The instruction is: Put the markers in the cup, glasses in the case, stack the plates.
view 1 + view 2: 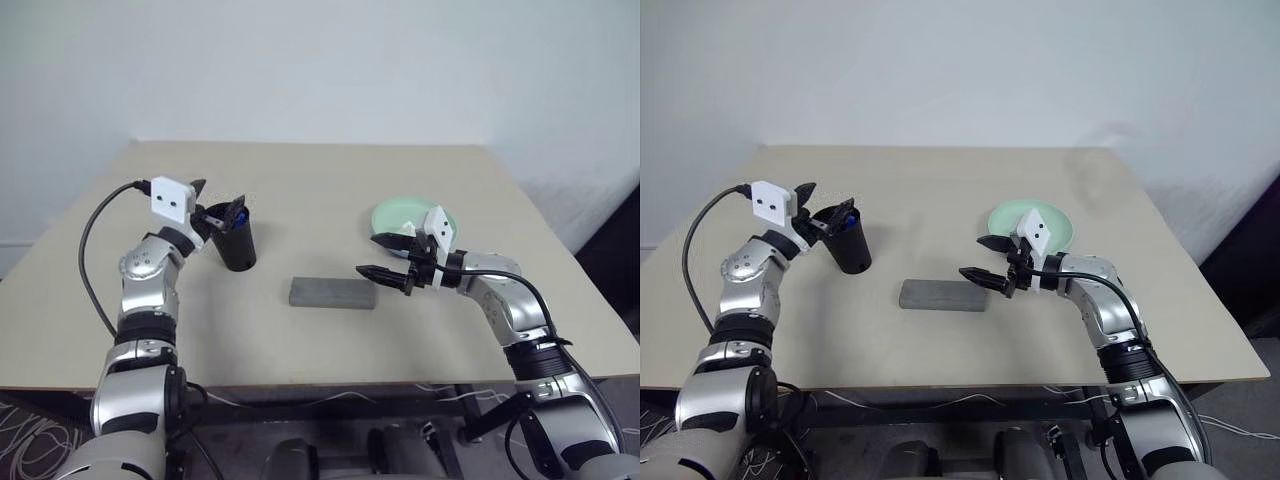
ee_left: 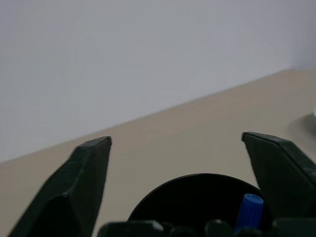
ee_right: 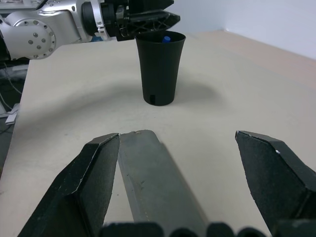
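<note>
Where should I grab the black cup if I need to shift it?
Take the cup around its lower wall, level from the side. It stands upright and tapers downward; the open left gripper hangs at the rim, where a blue marker cap sticks up.

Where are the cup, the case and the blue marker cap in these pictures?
cup [image 3: 159, 69]: right wrist view, middle of its black side wall.
case [image 1: 332, 293]: left eye view, middle of its flat grey lid.
blue marker cap [image 2: 251, 210]: left wrist view, side of the cap standing inside the cup's rim.
</note>
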{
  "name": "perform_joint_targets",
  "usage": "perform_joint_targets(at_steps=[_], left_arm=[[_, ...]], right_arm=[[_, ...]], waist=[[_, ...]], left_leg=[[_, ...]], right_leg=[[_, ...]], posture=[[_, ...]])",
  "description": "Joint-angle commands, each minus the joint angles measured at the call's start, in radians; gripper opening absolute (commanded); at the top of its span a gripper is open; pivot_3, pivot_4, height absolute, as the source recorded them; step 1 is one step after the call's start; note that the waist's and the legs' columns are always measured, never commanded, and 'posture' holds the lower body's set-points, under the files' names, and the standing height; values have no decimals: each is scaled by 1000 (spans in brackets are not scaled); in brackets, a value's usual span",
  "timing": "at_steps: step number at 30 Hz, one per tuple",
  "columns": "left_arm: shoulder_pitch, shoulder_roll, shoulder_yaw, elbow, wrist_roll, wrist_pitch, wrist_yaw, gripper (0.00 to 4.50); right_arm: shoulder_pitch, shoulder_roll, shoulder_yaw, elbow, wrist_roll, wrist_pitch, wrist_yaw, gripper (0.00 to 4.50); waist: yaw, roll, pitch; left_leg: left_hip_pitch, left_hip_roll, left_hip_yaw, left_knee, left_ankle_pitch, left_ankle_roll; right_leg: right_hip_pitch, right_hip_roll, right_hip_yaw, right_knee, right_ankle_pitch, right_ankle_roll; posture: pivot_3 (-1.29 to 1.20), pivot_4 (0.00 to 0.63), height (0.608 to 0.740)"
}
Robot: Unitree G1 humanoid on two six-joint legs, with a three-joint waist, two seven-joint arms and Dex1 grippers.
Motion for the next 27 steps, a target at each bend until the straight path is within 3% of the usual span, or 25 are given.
perform_joint_targets(at_steps=[1, 6, 17, 21, 27], left_arm=[[-10, -4, 18, -77, -44, 16, -1, 4474], [18, -6, 39, -208, -113, 113, -24, 4474], [361, 64, -50, -867, -301, 551, -181, 4474], [425, 72, -74, -904, -259, 557, -163, 4474], [437, 15, -100, -766, -160, 445, -104, 4474]], right_arm=[[-16, -3, -17, -39, 15, -17, 5, 4065], [-28, -5, -26, -23, 18, -13, 5, 4065], [-49, -35, -40, 26, 13, -17, 38, 4065], [-46, -61, -38, 64, -10, -52, 56, 4065], [-4, -105, -40, 122, -46, -145, 66, 4065]], waist=[[0, 0, 0], [0, 0, 0], [-6, 0, 0], [-3, 1, 0], [0, 2, 0]], left_leg=[[0, 0, 0, 0, 0, 0], [0, 0, 0, 0, 0, 0], [1, 0, 0, -1, 0, -1], [1, 0, 0, -1, 0, -1], [1, 0, 0, -1, 0, -1]], right_leg=[[0, 0, 0, 0, 0, 0], [0, 0, 0, 0, 0, 0], [-1, 0, 1, 0, 0, 0], [0, 0, 1, -1, 0, -1], [0, 0, 0, -1, 0, -1]], posture=[[0, 0, 740], [0, 0, 740], [0, 0, 740], [0, 0, 740], [0, 0, 740]])
